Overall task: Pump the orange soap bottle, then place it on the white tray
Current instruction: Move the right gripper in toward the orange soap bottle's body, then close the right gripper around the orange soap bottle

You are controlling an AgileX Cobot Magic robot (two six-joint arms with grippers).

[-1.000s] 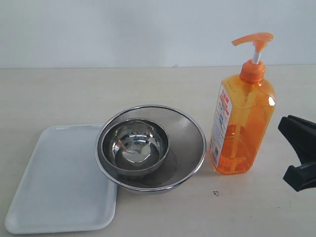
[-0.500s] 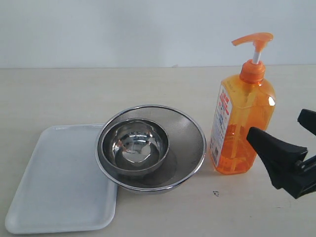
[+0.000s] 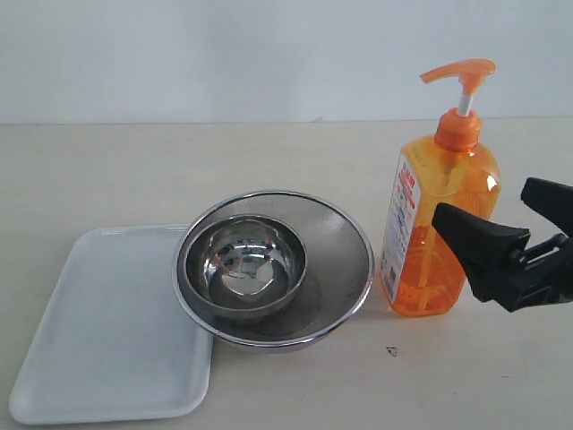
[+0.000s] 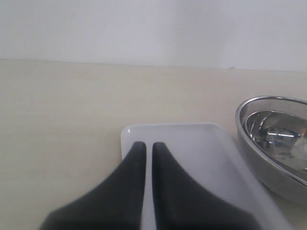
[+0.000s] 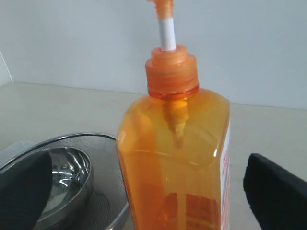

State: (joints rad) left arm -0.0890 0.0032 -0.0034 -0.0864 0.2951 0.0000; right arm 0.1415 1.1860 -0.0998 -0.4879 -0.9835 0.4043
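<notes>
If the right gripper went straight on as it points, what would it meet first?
Most likely the orange soap bottle, centred ahead of the open right gripper; depth is unclear.

**Pale tabletop against a plain wall**

A light beige table [image 3: 107,170] with a faint, streaky grain fills the lower part of the exterior view and runs back to a plain whitish wall [image 3: 224,54]. The two meet in a straight, level line. The wall is evenly toned, with a slight bluish cast. The light is soft and diffuse, leaving only weak shadows on the tabletop. A small dark mark [image 3: 391,350] sits on the table near the front. Both wrist views show the same pale surface and blank wall behind.
</notes>
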